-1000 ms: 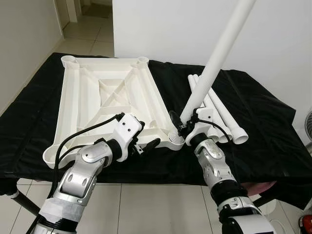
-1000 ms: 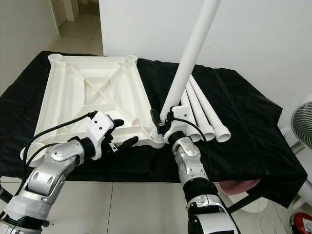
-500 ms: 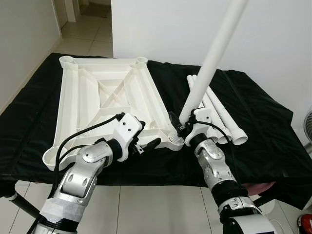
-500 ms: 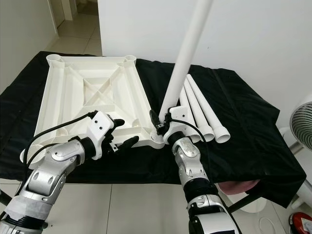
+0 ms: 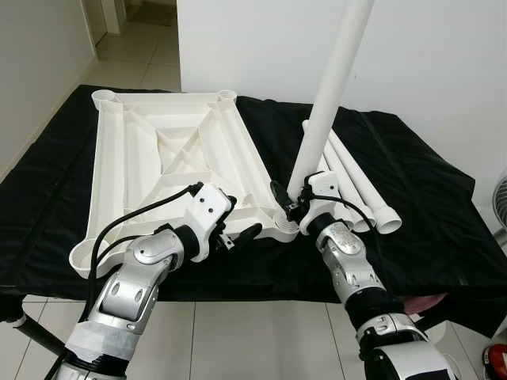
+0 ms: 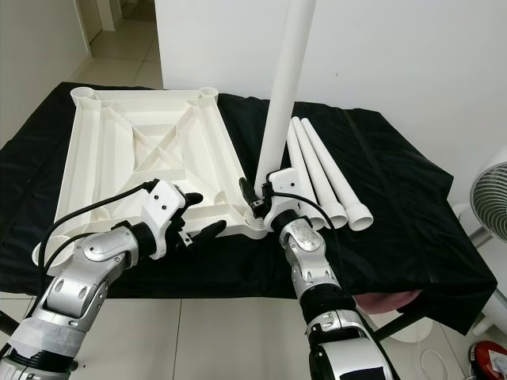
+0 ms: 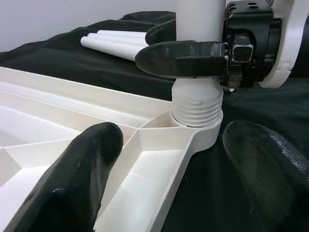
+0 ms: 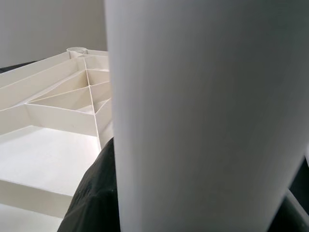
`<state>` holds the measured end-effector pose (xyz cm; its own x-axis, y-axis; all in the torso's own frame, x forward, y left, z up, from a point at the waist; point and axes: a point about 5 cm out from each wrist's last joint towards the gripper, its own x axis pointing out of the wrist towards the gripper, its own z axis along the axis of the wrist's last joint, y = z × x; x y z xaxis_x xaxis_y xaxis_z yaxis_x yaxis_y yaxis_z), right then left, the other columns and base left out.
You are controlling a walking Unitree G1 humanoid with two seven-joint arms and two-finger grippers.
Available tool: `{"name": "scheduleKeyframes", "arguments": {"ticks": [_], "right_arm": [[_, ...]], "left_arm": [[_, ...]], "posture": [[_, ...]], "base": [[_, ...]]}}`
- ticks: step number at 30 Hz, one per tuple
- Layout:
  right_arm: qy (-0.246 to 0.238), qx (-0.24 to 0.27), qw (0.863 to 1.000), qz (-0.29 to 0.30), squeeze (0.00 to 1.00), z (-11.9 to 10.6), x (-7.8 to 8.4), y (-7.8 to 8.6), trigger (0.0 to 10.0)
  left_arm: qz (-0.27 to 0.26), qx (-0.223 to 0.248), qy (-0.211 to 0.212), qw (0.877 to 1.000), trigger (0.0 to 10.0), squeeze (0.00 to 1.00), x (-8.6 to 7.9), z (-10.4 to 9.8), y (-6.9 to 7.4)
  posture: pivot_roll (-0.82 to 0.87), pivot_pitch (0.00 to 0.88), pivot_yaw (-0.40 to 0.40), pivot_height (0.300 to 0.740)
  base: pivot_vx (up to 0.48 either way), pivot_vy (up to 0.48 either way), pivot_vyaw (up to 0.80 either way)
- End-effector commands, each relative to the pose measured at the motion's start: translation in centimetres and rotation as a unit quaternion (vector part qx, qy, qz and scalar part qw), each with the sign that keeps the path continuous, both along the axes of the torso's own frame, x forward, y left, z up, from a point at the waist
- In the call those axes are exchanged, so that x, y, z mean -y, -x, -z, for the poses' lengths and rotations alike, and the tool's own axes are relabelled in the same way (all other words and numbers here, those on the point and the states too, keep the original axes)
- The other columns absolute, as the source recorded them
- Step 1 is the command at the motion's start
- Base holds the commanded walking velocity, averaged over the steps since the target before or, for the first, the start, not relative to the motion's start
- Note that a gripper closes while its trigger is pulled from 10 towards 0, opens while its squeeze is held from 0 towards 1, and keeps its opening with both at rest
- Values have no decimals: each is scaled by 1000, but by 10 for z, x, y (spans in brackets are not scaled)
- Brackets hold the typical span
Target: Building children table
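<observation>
On the black-draped work surface [image 5: 444, 214] the white tabletop [image 5: 170, 166] lies upside down, ribs and corner sockets facing up, which is the only way the legs can go in from above. It takes up the left and middle of the cloth, with its near right corner socket [image 7: 198, 126] closest to the robot.

At the near edge of the tabletop, the left gripper [image 5: 238, 229] rests with its two black fingers [image 7: 72, 183] spread wide, one over the rim of the ribbed tray and the other out over the cloth, straddling the corner rather than clamping it. My guess is it is there to brace the tabletop so it does not slide or twist while the leg is worked in.

Next over, the right gripper [image 5: 291, 202] pinches the base of the upright leg [image 5: 333, 87] just above its threaded end [image 7: 197, 104], fingers closed around the tube. The leg stands nearly vertical with the thread sitting in the socket, several ridges exposed, so I judge it is not fully home. Holding low gives control of the thread while the tube's long upper part swings free.

Farther right, three spare legs [image 5: 360, 186] lie side by side on the cloth, just beside the working arm, presumably staged within reach for the remaining corners.
</observation>
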<state>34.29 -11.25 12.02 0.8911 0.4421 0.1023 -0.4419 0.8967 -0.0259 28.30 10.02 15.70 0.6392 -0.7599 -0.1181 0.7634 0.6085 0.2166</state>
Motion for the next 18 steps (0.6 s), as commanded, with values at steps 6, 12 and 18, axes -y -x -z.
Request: {"name": "scheduleKeyframes", "arguments": {"ticks": [6, 12, 18], "right_arm": [[7, -117, 992, 46, 0, 50, 8, 15, 10000], [7, -117, 992, 47, 0, 51, 7, 15, 10000], [10, -112, 992, 55, 0, 51, 8, 16, 10000]], "left_arm": [[-24, 15, 5, 1000, 10000, 0, 0, -6, -3], [-22, 16, 4, 1000, 10000, 0, 0, -6, -3], [-21, 15, 5, 1000, 10000, 0, 1, -6, -3]], "posture": [[-3, 0, -72, 740], [-7, 0, -69, 740], [-6, 0, -70, 740]], "base": [[0, 0, 0], [0, 0, 0], [0, 0, 0]]}}
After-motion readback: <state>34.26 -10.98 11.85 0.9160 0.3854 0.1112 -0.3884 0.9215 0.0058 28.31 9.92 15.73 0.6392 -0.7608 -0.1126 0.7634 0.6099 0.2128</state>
